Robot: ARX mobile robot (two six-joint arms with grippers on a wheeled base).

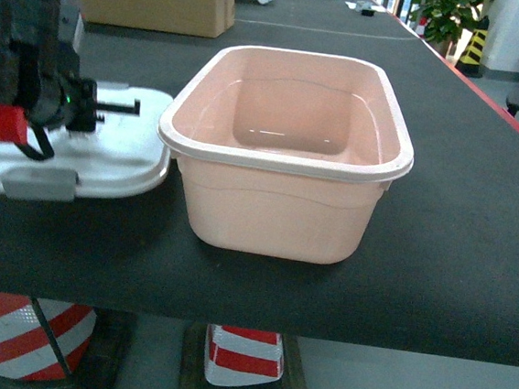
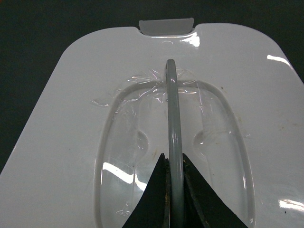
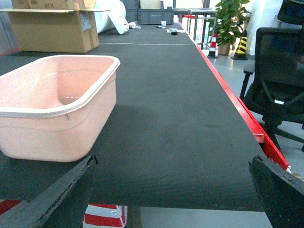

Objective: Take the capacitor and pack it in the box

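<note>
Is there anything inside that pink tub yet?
No. The box looks empty: its bare floor shows in the head view, with no capacitor in it. Only the strip behind its near wall is hidden. Its lid is beside it, held in my left gripper.

lid: white, filled most of the frame on a dark table | handle: grey, stood upright, ran from centre to bottom edge | left gripper: black fingers at bottom centre pinched the handle from both sides | clip: grey, top centre | plastic film wrinkled around the handle base
</note>
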